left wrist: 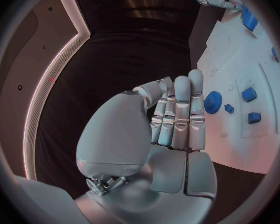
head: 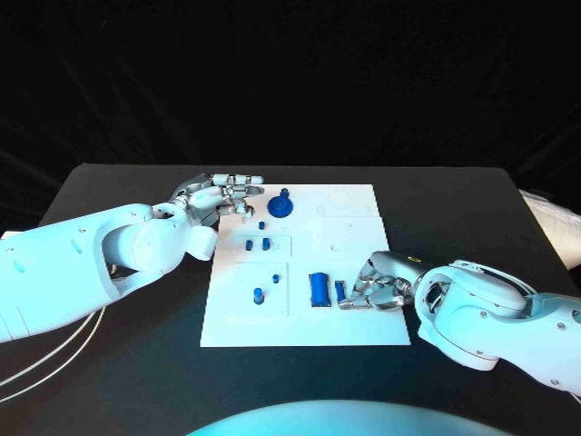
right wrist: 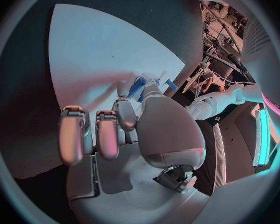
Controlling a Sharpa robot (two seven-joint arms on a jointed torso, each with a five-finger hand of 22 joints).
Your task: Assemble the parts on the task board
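A small blue part (head: 340, 292) is pinched in the right hand (head: 379, 289) at the near right of the white task board (head: 356, 327) on the black bench (head: 133, 363). The left hand (head: 216, 197), fingers together and empty, is held at the board's far left edge. The parts are judged light, rigid and slippery, best taken by their sides.

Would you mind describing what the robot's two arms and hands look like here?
Both arms are bulky, smooth white shells with rounded segments. The left arm has thin pale cables trailing beside it over the black table. Each ends in a silver metal hand: the left hand and the right hand have jointed fingers with pale rounded tips and a broad smooth grey-white palm cover.
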